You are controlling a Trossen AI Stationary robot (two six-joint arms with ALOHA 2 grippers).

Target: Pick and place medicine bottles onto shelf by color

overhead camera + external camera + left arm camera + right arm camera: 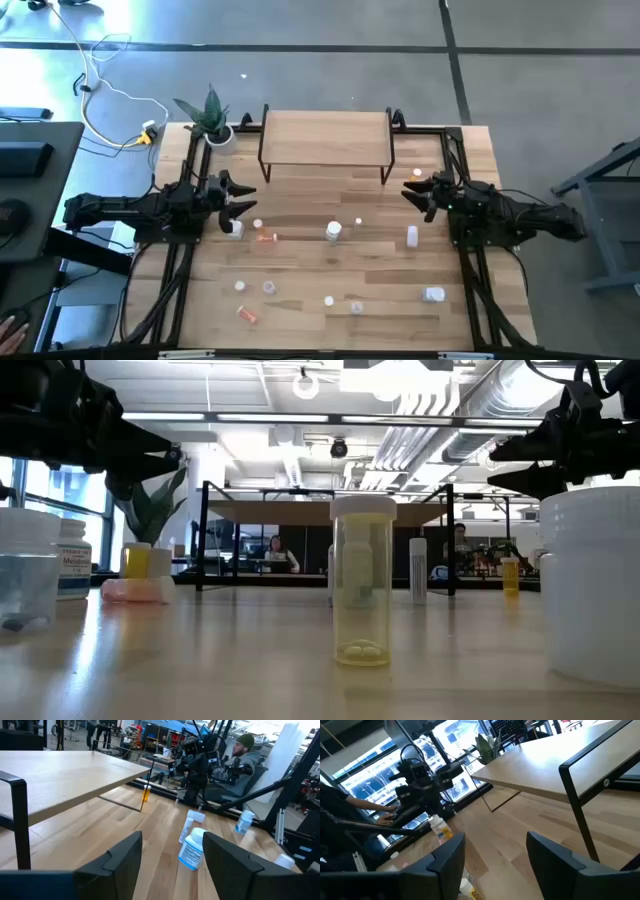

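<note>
The shelf (325,135), a light-wood board on black legs, stands at the table's far middle. Several small medicine bottles lie scattered on the planks before it: a clear vial (333,232), a white one (412,236), an orange one (265,237), another white one (434,294), and an orange vial (417,173) by the shelf's right leg. My left gripper (240,197) hovers open at the left, pointing toward the table's middle, with a white bottle (192,849) beyond its fingers. My right gripper (410,190) hovers open at the right, facing it.
A potted plant (212,118) stands at the far left corner beside the shelf. Black frame rails (175,260) run along both table sides. People sit in the room beyond the table (245,750). A clear vial (362,585) stands close to the low camera.
</note>
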